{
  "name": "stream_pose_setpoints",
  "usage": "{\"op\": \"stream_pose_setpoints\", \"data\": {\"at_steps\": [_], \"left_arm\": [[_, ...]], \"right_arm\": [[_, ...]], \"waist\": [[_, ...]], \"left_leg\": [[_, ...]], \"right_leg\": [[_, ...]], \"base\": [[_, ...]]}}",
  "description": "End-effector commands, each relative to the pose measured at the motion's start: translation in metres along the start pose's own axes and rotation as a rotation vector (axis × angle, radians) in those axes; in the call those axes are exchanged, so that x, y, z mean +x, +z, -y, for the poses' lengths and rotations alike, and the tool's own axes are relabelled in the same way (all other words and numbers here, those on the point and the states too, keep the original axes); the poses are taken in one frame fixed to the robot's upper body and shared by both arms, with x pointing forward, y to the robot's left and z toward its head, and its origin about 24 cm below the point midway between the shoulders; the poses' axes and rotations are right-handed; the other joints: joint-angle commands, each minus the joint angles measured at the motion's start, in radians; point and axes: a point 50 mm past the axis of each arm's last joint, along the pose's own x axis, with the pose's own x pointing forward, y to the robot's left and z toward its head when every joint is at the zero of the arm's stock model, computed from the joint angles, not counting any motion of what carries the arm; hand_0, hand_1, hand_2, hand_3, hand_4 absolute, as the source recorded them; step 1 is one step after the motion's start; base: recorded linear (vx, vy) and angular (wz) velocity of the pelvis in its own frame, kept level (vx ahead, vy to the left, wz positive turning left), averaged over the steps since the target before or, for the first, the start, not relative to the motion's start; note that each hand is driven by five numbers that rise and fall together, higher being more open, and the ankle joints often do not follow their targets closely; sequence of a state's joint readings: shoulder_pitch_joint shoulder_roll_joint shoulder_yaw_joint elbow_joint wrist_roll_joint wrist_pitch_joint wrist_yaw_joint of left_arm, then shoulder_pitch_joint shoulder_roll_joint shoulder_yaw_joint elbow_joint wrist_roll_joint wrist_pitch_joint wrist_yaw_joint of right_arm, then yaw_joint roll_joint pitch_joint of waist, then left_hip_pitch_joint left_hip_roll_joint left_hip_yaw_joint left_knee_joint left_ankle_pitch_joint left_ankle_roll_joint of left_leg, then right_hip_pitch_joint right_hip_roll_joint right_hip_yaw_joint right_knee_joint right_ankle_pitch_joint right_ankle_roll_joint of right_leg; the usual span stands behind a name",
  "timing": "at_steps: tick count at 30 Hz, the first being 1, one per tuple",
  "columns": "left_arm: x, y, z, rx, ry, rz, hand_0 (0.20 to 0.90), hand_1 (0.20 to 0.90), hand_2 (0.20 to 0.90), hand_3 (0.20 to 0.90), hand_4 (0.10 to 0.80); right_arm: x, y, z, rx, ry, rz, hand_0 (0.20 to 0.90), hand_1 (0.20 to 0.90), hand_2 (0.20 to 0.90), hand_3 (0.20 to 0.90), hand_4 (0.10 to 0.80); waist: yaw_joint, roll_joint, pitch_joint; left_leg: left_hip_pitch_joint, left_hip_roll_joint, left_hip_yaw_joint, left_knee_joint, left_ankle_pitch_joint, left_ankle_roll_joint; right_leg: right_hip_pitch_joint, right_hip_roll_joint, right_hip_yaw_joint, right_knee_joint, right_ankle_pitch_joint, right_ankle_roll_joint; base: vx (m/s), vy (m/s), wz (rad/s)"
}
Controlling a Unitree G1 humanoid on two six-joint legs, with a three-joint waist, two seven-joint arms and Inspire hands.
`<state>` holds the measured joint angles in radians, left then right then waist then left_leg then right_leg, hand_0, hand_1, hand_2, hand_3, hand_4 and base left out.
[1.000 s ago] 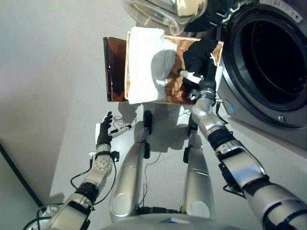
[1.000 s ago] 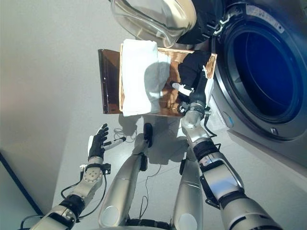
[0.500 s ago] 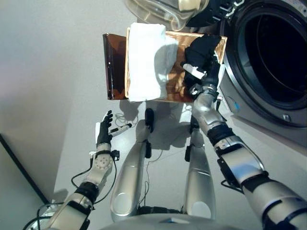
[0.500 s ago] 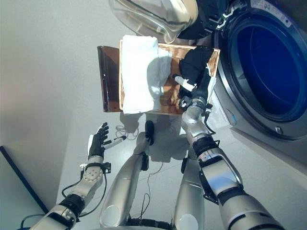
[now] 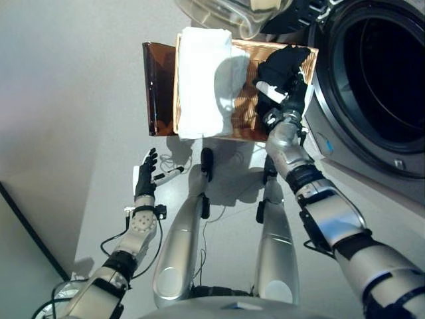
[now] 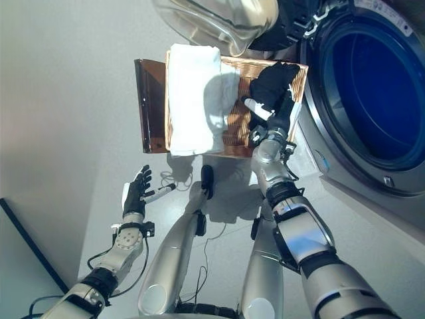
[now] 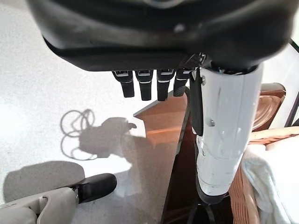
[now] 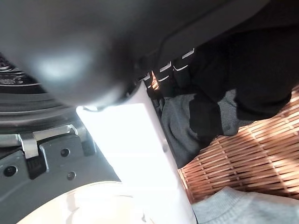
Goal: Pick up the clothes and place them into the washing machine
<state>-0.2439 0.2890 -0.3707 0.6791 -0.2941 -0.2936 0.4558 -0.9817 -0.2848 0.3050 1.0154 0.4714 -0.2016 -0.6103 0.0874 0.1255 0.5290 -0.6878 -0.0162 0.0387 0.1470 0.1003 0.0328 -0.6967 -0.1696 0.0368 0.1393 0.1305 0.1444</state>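
Observation:
A wicker basket (image 5: 242, 106) stands on a dark brown table in front of me. A folded white towel (image 5: 202, 83) covers its left part, and a black garment (image 5: 284, 61) is bunched in its right far corner, beside the machine. My right hand (image 5: 291, 100) reaches into that corner and is against the black garment (image 8: 252, 70), which hides its tips. A grey cloth (image 8: 187, 126) lies apart from the black one on the wicker. My left hand (image 5: 144, 179) hangs low on the left, open and holding nothing. The washing machine drum (image 5: 385, 73) gapes open on the right.
The machine's glass door (image 5: 226, 13) is swung open above the basket's far edge. The dark brown table juts out on the basket's left side. Grey floor lies to the left of the basket and around my left hand.
My right hand has moved a little lower at the black garment in the corner by the machine. The left hand has stayed where it was.

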Motion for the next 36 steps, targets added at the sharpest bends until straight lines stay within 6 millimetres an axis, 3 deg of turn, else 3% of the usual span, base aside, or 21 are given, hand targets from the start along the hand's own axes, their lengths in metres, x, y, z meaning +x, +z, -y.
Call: {"op": "stream_pose_setpoints", "data": {"at_steps": [1, 12, 24, 36], "left_arm": [[0.001, 0.013, -0.014, -0.026, 0.034, 0.086, 0.9, 0.9, 0.9, 0.9, 0.8], [0.008, 0.014, -0.034, -0.032, 0.117, 0.087, 0.9, 0.9, 0.9, 0.9, 0.8], [0.01, 0.028, -0.037, -0.079, 0.126, 0.146, 0.9, 0.9, 0.9, 0.9, 0.8], [0.011, 0.031, -0.035, -0.104, 0.128, 0.155, 0.9, 0.9, 0.9, 0.9, 0.8]], "right_arm": [[0.015, 0.037, 0.006, 0.042, -0.006, 0.11, 0.9, 0.9, 0.9, 0.9, 0.8], [0.032, 0.058, 0.02, -0.037, -0.036, 0.13, 0.9, 0.9, 0.9, 0.9, 0.8], [0.042, 0.09, 0.025, -0.144, -0.065, 0.21, 0.9, 0.9, 0.9, 0.9, 0.8], [0.043, 0.097, 0.021, -0.165, -0.049, 0.222, 0.9, 0.9, 0.9, 0.9, 0.8]], "waist": [[0.031, 0.096, -0.009], [0.05, 0.109, -0.009], [0.071, 0.123, -0.009], [0.074, 0.122, -0.009]], "left_leg": [[-0.029, 0.017, 0.034, -0.051, 0.029, -0.083], [-0.046, 0.015, 0.029, -0.06, 0.035, -0.084], [-0.103, 0.013, 0.015, -0.057, 0.047, -0.085], [-0.127, 0.008, 0.008, -0.06, 0.051, -0.084]], "right_leg": [[-0.025, 0.019, 0.018, 0.138, -0.113, -0.041], [-0.052, 0.019, 0.017, 0.159, -0.129, -0.043], [-0.114, 0.025, 0.017, 0.184, -0.134, -0.044], [-0.143, 0.025, 0.018, 0.197, -0.139, -0.043]], "base": [[0.0, 0.0, 0.0], [0.007, 0.0, 0.02], [0.0, 0.0, 0.01], [-0.009, 0.01, 0.03]]}}
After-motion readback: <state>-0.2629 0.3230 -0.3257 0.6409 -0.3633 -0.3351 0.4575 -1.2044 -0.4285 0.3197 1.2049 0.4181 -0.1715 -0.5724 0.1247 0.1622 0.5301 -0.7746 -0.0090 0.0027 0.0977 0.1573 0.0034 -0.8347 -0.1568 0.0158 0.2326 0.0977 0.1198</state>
